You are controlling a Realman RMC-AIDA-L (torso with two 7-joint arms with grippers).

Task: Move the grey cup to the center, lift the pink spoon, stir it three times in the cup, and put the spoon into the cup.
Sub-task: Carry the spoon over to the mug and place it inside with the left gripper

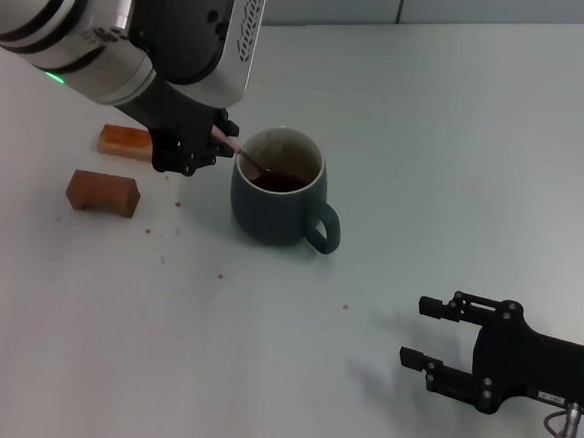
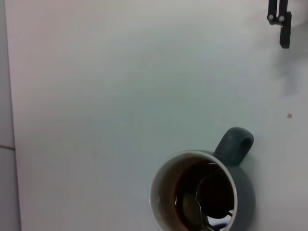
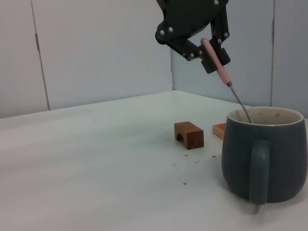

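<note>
Left end effector [image 1: 205, 145] pinching pink spoon [image 1: 239, 149] in grey cup [image 1: 278, 188]; right end effector [image 1: 426, 334] agape, apart.

Blue-grey cup [image 1: 276, 198], pink spoon [image 3: 215, 61], brown blocks [image 1: 103, 192].

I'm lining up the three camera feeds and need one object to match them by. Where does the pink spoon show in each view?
Head view: the pink spoon slants from the left gripper into the grey cup, left of centre.
Left wrist view: only its metal bowl shows, inside the cup at the lower edge.
Right wrist view: the pink handle is upper right, above the cup.
Shared landmark: the grey cup's loop handle.
</note>
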